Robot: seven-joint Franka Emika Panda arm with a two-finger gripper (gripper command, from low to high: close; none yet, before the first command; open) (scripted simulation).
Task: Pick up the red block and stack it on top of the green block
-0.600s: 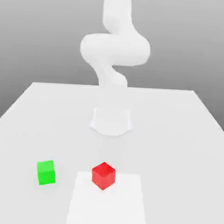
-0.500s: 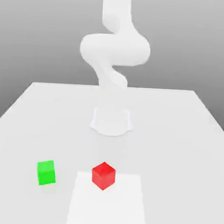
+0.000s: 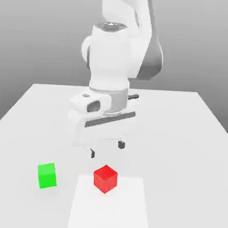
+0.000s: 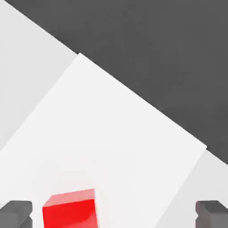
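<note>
Tool: gripper (image 3: 107, 149) spread, holding nothing, above the table (image 3: 179, 161) | Red block (image 3: 105, 179): on the white patch (image 3: 109, 212), green block (image 3: 47, 175) towards the exterior view's left | Advice: centre over red, match fingers to opposite faces, descend straight, then close

The exterior view faces the white robot arm (image 3: 110, 59) from across the pale grey table (image 3: 179, 161), standing well back and looking slightly down. The hand view looks steeply down from close above the tabletop. Both share the bright white square patch (image 3: 109, 205), lower centre in the exterior view, and the smooth red cube (image 3: 105, 179).
</note>
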